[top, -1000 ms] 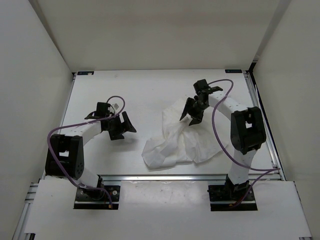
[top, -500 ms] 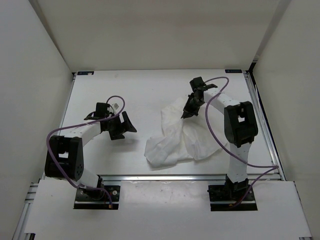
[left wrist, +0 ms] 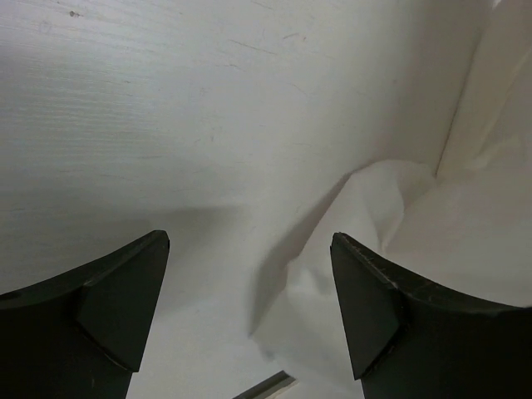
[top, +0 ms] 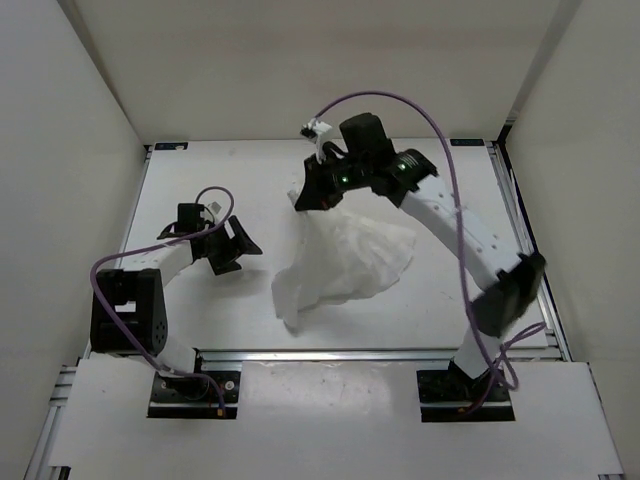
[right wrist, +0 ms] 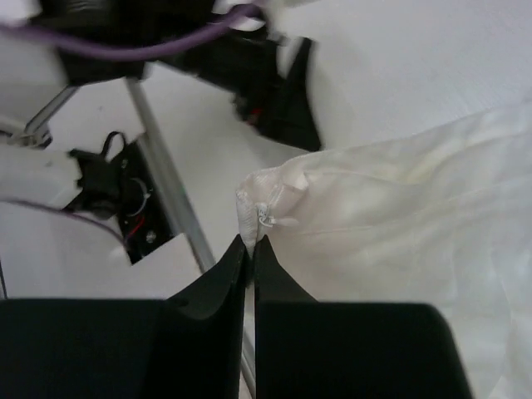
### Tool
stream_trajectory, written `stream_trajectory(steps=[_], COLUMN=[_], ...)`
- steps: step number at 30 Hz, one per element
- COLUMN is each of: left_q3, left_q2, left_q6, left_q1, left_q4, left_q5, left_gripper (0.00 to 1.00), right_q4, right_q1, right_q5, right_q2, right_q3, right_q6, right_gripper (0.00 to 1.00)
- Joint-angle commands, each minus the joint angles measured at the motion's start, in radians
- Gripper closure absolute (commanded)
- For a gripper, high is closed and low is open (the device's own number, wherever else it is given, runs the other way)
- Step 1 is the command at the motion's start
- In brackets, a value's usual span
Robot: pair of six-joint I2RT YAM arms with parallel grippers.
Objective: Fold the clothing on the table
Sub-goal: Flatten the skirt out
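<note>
Worktop: we find the table (top: 225, 300) to be a matte white surface, with a silver rail (top: 330, 353) along its near edge.
Clothing, place: the clothing (top: 350, 262) is about the middle of the table, slightly right of centre. Its lowest fold comes close to the near edge.
Clothing, state: we note it is bunched and creased, not spread flat. One corner is drawn up toward the far edge, and the fabric fans down and outward from that corner (how much of it rests on the table we cannot tell).
Right gripper: the right gripper (top: 303, 197) is over the far-centre part of the table. In its wrist view (right wrist: 251, 243) the fingers are pressed together with a hemmed corner of the clothing (right wrist: 391, 208) pinched between their tips. A small fitting at that hem is too blurred for us to name.
Left gripper: the left gripper (top: 238, 242) is over the left half of the table, apart from the clothing. In its wrist view (left wrist: 249, 241) the fingers stand spread wide with nothing between them but bare table (left wrist: 166, 108) and an edge of the clothing. A fold of the clothing (left wrist: 432, 249) lies beyond the right-hand finger.
Left gripper, contact: we cannot tell whether its tips touch the table.
Cabling: a purple cable (top: 440, 150) loops above the right arm, and another (top: 150, 255) runs along the left arm.
</note>
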Motion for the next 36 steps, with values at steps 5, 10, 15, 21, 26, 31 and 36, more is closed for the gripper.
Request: stream_trajectory(steps=[5,10,15,21,26,31,36], left_q3=[0.074,0.050,0.036,0.076,0.114,0.022,-0.108], left_q2=[0.067,0.063,0.058,0.064,-0.034,-0.098,-0.157], left_q6=[0.004,0.007,0.011,-0.034,-0.119,-0.223,-0.350], left_q1=[-0.058,-0.068,-0.088,-0.144,-0.235,-0.252,-0.206], left_q4=[0.003,0.001,0.000,-0.009,-0.060,-0.103,-0.048], left_q5=[0.013,0.000,0.004,0.075,0.154,0.112,0.208], left_gripper=[0.11,0.11,0.10,0.10,0.03,0.02,0.11], right_q4=[-0.021,-0.064,-0.101,-0.089,-0.075,-0.062,-0.059], right_q1=[-0.136,-0.415,-0.466,-0.330,-0.332,-0.414,-0.426], right_q5=[0.004,0.137,0.168,0.235,0.286,0.358,0.382], right_q2=[-0.558,-0.771,-0.759,-0.541,-0.467,-0.359,-0.244], right_q3=[-0.638,-1.145,-1.270,-1.202,-1.112,-1.008,-0.891], right_q6=[0.053,0.151,0.136,0.161,0.139,0.107,0.093], right_gripper=[1.00,1.00,1.00,1.00,1.00,1.00,1.00])
